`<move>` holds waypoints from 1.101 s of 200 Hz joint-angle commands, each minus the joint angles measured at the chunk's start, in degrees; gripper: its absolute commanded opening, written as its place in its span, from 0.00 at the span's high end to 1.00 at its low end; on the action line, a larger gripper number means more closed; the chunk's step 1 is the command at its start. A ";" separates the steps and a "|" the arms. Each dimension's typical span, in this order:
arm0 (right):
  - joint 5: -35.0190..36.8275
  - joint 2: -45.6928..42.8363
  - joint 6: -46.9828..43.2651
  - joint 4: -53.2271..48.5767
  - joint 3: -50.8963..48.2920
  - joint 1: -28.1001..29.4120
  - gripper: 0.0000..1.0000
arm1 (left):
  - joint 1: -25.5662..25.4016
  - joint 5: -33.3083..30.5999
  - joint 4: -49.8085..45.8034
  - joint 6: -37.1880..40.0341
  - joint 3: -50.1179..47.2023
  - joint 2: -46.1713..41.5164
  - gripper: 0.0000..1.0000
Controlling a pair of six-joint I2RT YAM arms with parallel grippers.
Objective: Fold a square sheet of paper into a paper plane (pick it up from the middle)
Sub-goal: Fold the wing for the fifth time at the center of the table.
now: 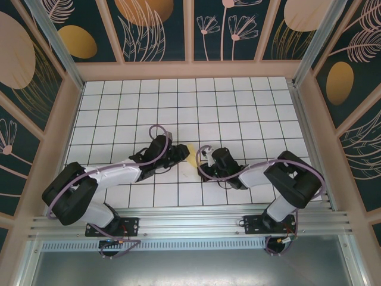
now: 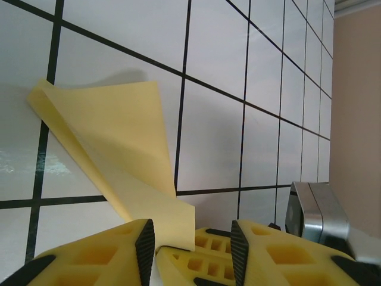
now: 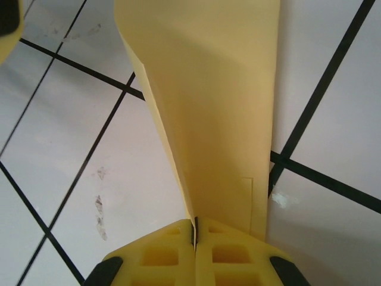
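A white tiled surface [image 1: 238,101] with dark grid lines is enclosed by panels [image 1: 155,30] printed with leaf and flower patterns.

The left arm [image 1: 107,176] and the right arm [image 1: 268,173] are extended inward from the near edge, and their wrists are brought close together about midway between the left and right edges of the surface.

The sheet of paper [image 1: 191,159], pale yellow and unmarked, is found between the two wrists, nearer the near edge than the far edge. It is partly folded. In the left wrist view one flap [image 2: 119,137] is seen raised off the tiles with a shadow cast behind it, while a narrower strip runs down toward the fingers. In the right wrist view the paper is seen as a long tapering band rising away from the fingers, with a crease along its left side.

A silver-grey metal block [image 2: 312,211] is noted at the right of the left wrist view; what it belongs to cannot be told.

The right pincer [image 3: 194,229] is closed, with the lower end of the paper pinched between its yellow fingers [image 3: 161,256].

The left pincer [image 2: 191,232] is held apart. A lower corner of the paper is seen in the gap between its black-edged fingers [image 2: 107,253], and no grip on it is observed.
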 commanded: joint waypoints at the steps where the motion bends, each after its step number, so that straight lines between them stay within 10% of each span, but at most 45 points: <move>1: -8.21 2.09 5.39 -0.18 1.45 -1.34 0.96 | 0.31 1.99 6.25 -0.60 -1.78 -0.73 0.61; 220: -9.51 4.55 17.00 -7.50 8.03 -1.07 0.88 | 0.29 5.20 20.60 -2.89 -3.95 10.90 0.62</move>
